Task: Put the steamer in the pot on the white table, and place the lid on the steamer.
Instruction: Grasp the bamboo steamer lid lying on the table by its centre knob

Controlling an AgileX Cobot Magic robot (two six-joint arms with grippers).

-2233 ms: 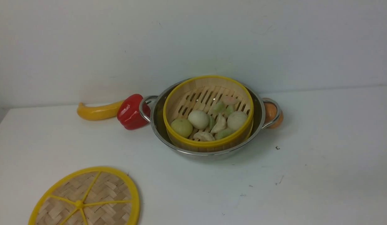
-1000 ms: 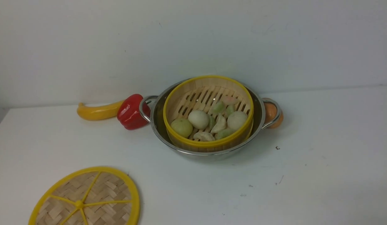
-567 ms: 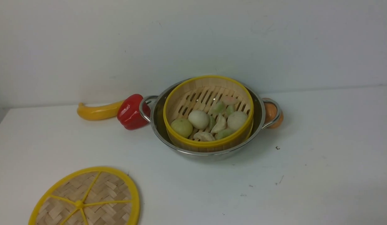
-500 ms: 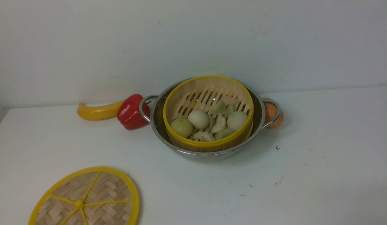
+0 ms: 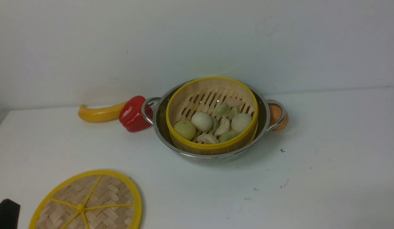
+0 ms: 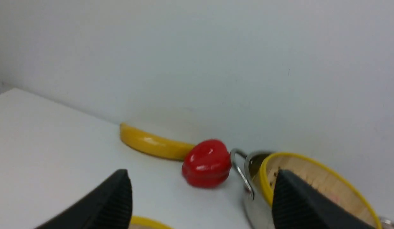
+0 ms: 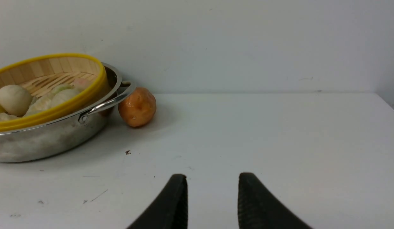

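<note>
Wall: I see a plain matt pale grey-white wall [image 5: 197, 38] filling my front view from nine through twelve to three o'clock, faintly scuffed.
Furniture: large plain white tabletop [image 5: 327, 178] meeting that wall; small dark specks [image 5: 282, 150] toward four o'clock.
Light: soft and even from where I sit; shadows faint.

steamer [image 5: 212, 147]: yellow rims, pale tan bamboo wall, slatted light wood floor
buns [image 5: 202, 121]: cream and pale green
lid [image 5: 88, 203]: tan basket-weave, yellow rim, spokes and hub
pot [image 5: 197, 156]: shiny silver steel
white table [image 5: 327, 178]: plain white, few dark specks
pepper [image 5: 133, 114]: glossy red
curved fruit [image 5: 100, 114]: yellow
round fruit [image 5: 277, 117]: glossy orange-brown
left gripper [image 6: 200, 197]: black, ribbed inner faces
right gripper [image 7: 212, 190]: black
wall [image 5: 197, 38]: pale grey-white
</note>
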